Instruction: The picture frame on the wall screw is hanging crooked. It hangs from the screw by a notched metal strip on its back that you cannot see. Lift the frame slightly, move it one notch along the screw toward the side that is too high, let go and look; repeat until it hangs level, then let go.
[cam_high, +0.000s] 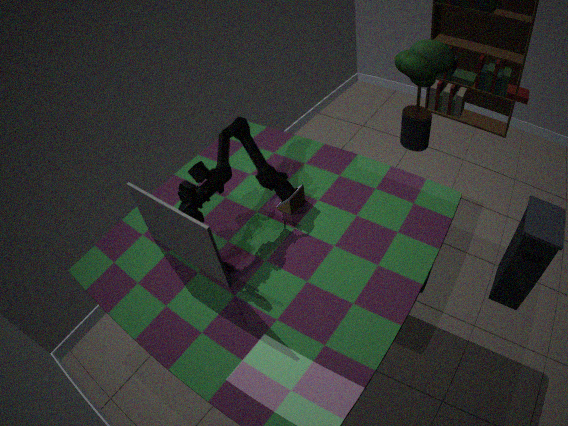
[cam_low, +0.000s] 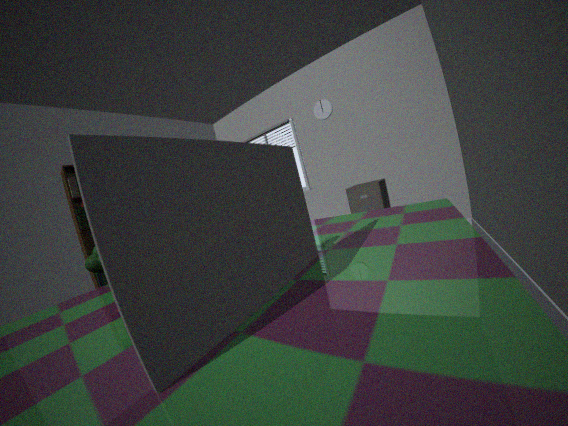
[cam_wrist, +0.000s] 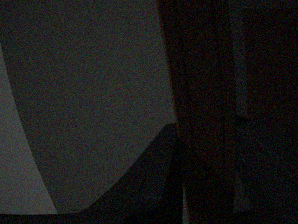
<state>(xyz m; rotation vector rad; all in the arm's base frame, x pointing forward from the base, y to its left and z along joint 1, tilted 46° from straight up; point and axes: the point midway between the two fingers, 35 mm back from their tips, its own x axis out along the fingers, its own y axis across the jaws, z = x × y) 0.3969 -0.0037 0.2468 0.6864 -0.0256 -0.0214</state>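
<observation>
My gripper is shut on a dark red-brown bar of the picture frame in the wrist view, with one finger on each side of the bar. The bar runs nearly upright in that view. Part of the dark red picture shows to its right. The grey wall panel stands upright on the table. The top and exterior views show the panel's other side, so the frame, screw and fingertips are hidden there. How level the frame is, I cannot tell.
The arm arches over the table from beside a small tan board. The checkered table top carries the panel. A potted plant, a bookcase and a dark cabinet stand on the floor.
</observation>
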